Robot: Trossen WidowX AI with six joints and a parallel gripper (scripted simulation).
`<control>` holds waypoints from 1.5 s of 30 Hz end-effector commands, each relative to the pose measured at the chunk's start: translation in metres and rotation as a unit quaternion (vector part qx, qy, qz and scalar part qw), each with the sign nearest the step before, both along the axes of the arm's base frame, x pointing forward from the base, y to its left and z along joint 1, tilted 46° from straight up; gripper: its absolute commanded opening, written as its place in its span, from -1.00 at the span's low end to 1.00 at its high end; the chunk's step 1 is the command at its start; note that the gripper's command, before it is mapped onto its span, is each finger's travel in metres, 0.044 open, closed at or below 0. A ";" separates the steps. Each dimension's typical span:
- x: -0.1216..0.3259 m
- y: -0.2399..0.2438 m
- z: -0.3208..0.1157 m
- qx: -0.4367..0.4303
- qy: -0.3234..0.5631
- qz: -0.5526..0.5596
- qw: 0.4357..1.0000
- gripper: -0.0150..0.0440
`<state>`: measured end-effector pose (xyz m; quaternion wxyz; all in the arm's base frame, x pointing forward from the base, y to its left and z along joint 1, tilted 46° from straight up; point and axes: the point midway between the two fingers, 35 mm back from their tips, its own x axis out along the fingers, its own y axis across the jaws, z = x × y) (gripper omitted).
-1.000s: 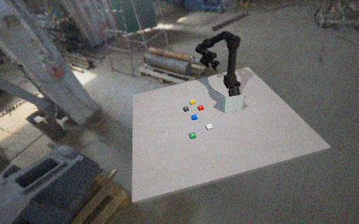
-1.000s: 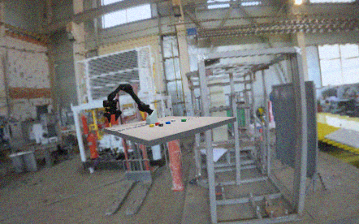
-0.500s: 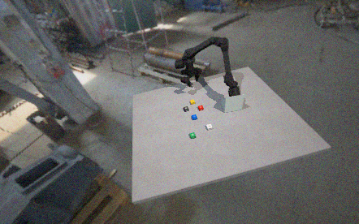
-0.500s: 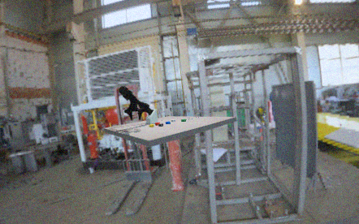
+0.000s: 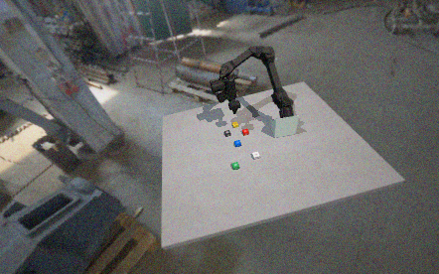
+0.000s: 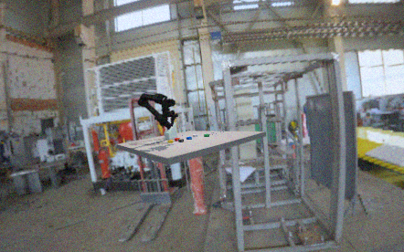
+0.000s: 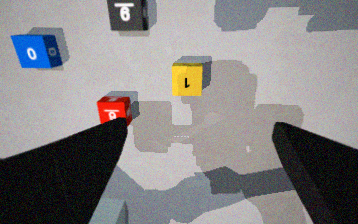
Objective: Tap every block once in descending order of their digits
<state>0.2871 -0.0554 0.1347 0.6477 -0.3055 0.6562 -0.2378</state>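
My gripper (image 5: 234,111) (image 7: 198,127) is open and empty, above the table's back part. The yellow block (image 5: 235,124) (image 7: 187,86) shows an upside-down 1, ahead between the fingers. The red block (image 5: 245,132) (image 7: 111,106) is at the left fingertip, which partly hides its barred digit, a 6 or 9. The black block (image 5: 227,133) (image 7: 117,21) has a bar above a 6 shape, so an upside-down underlined 9. The blue block (image 5: 237,143) (image 7: 26,45) shows 0. The white block (image 5: 255,155) and green block (image 5: 235,166) have unreadable digits.
The blocks stand apart on the pale table (image 5: 294,184) (image 6: 227,141). The arm's pale green base box (image 5: 285,127) is right of the red block in the top view. Arm shadows fall around the yellow block. The table's left edge lies left of the blocks.
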 end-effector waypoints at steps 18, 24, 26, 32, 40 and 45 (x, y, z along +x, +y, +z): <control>-0.010 0.017 -0.017 0.000 0.007 0.007 1.000 0.86; -0.051 0.060 -0.064 -0.002 0.008 0.006 1.000 0.86; -0.051 0.060 -0.064 -0.002 0.008 0.006 1.000 0.86; -0.051 0.060 -0.064 -0.002 0.008 0.006 1.000 0.86; -0.051 0.060 -0.064 -0.002 0.008 0.006 1.000 0.86; -0.051 0.060 -0.064 -0.002 0.008 0.006 1.000 0.86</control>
